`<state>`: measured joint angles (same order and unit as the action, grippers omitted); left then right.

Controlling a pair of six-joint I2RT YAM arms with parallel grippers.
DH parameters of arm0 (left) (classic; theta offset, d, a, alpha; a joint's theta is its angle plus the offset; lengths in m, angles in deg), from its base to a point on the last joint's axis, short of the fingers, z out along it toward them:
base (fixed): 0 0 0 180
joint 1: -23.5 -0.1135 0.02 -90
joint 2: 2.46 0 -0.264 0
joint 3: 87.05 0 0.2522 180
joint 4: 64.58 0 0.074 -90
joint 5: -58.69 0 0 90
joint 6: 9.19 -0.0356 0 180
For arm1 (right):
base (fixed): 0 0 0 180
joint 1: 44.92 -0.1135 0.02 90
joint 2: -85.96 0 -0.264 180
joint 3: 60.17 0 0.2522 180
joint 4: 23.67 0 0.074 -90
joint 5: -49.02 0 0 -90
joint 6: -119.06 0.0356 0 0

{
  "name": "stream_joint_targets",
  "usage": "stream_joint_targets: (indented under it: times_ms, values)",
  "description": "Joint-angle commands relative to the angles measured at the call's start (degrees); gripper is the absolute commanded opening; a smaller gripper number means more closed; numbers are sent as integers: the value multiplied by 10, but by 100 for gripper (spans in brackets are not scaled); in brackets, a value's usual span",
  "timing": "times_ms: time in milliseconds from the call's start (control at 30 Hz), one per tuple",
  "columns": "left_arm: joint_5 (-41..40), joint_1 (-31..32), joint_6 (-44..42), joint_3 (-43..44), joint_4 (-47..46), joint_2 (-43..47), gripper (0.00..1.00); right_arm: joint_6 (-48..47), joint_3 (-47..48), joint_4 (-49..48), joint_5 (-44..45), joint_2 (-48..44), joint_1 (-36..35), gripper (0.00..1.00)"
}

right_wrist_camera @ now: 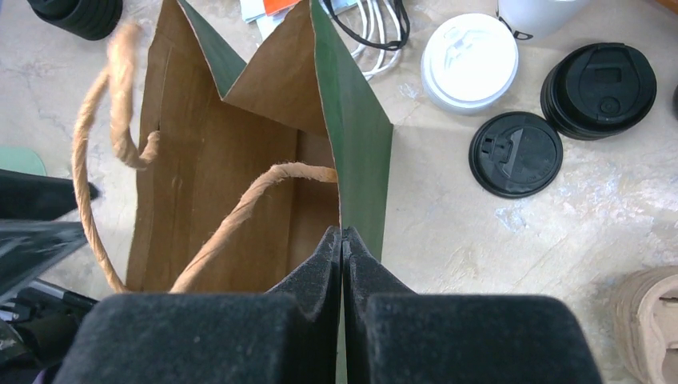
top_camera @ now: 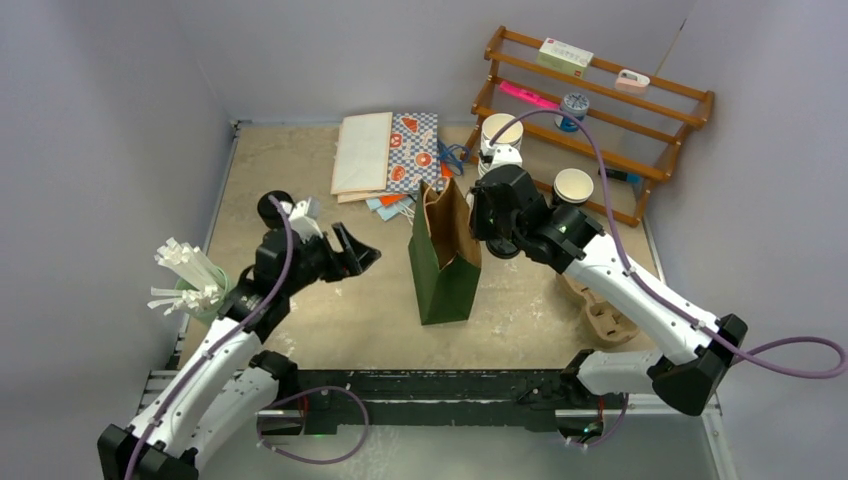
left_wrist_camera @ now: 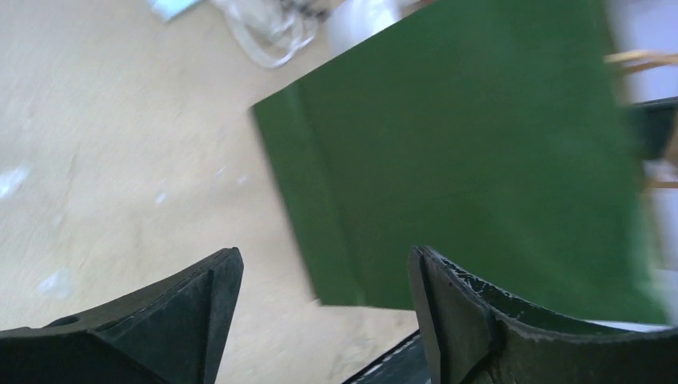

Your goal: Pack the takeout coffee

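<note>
The takeout coffee cups are in view; the floor of the bag is hidden from me. A dark green paper bag with a brown inside and twine handles stands open mid-table. My right gripper hangs over its right side, shut on the top edge of the green right wall; the right wrist view shows the closed gripper on that edge. My left gripper is well above the table at the bag's left, a short gap away, and open. In the left wrist view that gripper is empty and faces the bag's green side.
Right of the bag lie black lids, a stack of them and a white lid. White cups and a wooden rack stand behind. A pulp carrier sits near right, a cup of stirrers far left, and flat bags behind.
</note>
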<state>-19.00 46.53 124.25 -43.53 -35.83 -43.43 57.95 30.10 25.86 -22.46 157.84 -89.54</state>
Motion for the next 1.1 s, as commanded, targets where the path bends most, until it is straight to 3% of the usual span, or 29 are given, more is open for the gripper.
stream_joint_targets:
  times_ms: [0, 200, 600, 900, 1067]
  values:
    - [32, 19, -7, 127, 31, -4, 81, -15, 35, -1, 8, 6, 0, 0]
    - [-16, 76, -6, 239, 33, -28, 87, -16, 41, 0, 31, 18, -4, 0]
    - [-219, 294, -9, 417, 105, -260, 92, -14, 27, -10, 38, 11, -6, 0]
    - [-400, 337, 5, 506, 226, -364, 90, -13, 20, -17, 33, 0, -6, 0]
    - [-462, 337, -2, 517, 240, -388, 77, -13, 21, -16, 39, -8, -6, 0]
